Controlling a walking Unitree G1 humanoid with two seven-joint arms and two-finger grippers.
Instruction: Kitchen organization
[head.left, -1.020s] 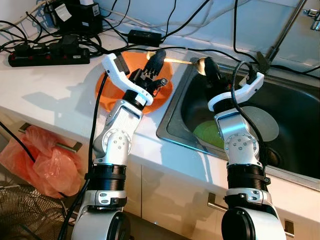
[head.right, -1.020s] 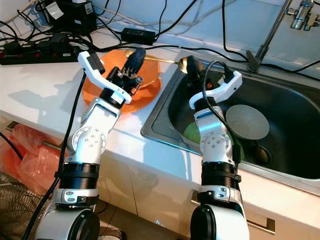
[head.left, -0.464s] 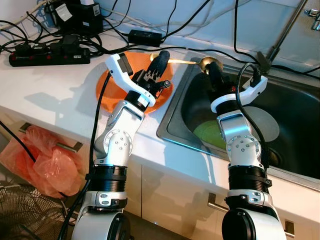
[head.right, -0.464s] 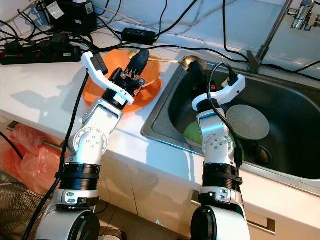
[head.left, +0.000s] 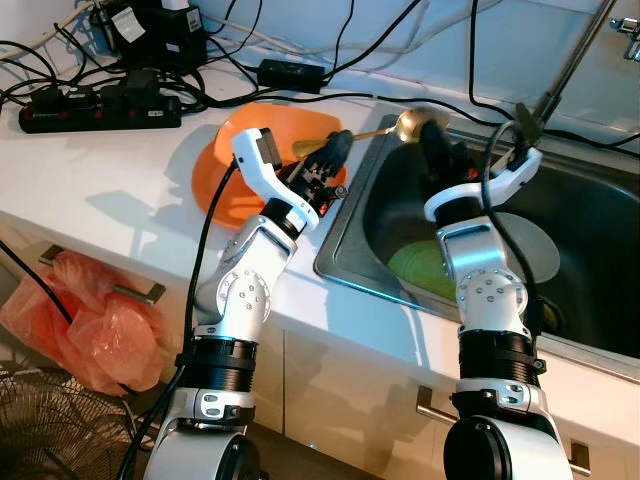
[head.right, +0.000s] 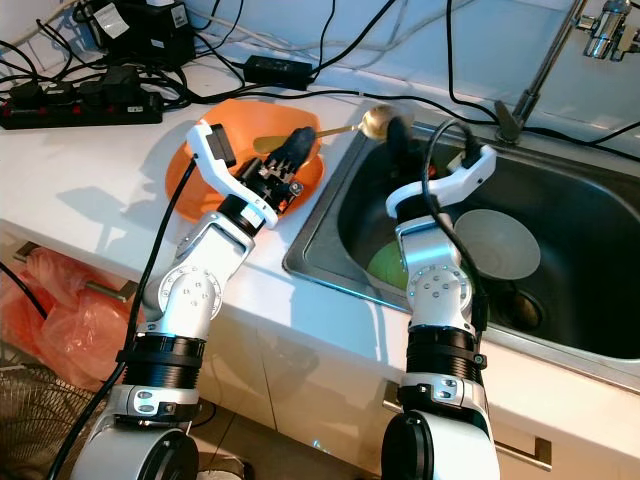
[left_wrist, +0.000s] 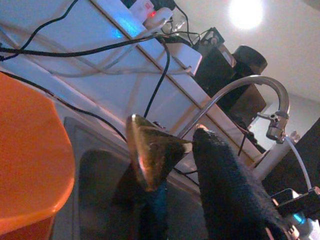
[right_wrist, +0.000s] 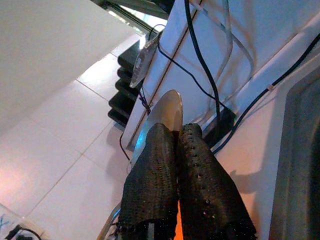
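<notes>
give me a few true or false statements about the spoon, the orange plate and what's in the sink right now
1. The right gripper is shut on the gold spoon. True.
2. The orange plate lies in the sink. False: it sits on the white counter, left of the sink.
3. A green plate lies in the sink basin. True.
4. The left gripper hangs idle below the counter. False: it reaches over the right edge of the orange plate.
5. The power strip is inside the sink. False: it lies on the counter to the left of the orange plate.
</notes>
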